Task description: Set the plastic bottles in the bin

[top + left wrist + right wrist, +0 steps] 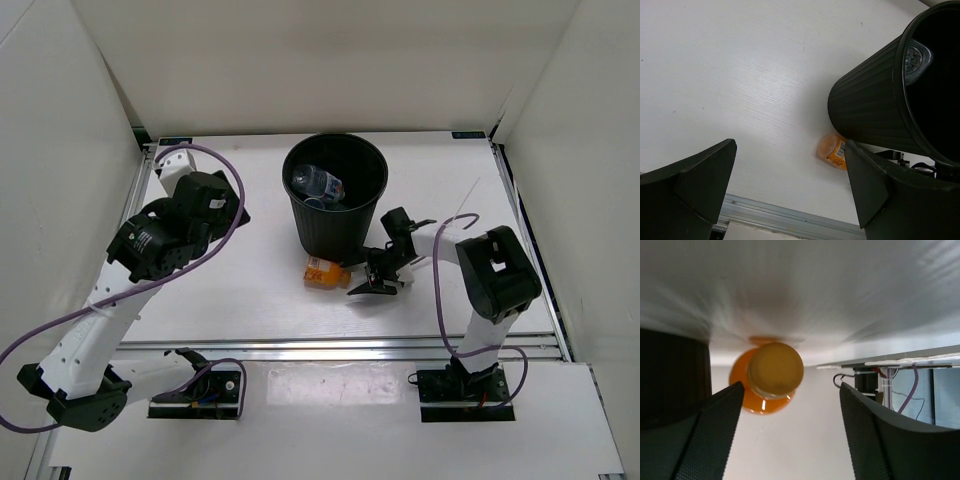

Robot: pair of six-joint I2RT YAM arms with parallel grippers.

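Note:
The squat orange bottle [322, 271] lies on its side on the table, just in front of the black bin's [300, 218] base. My right gripper [364, 285] sits low on the table right of it, open. In the right wrist view the orange bottle [774, 371] shows cap-first between my right gripper's open fingertips, close to the left finger [710, 430]. A clear blue-labelled bottle [320, 183] lies inside the bin. My left gripper [238, 214] hangs open left of the bin, holding nothing; its view shows the orange bottle [832, 149] and the bin [870, 107].
White walls enclose the table on three sides. A metal rail [330, 348] runs along the near edge, with both arm bases in front of it. A purple cable [228, 175] loops over the left arm, another [442, 290] beside the right arm.

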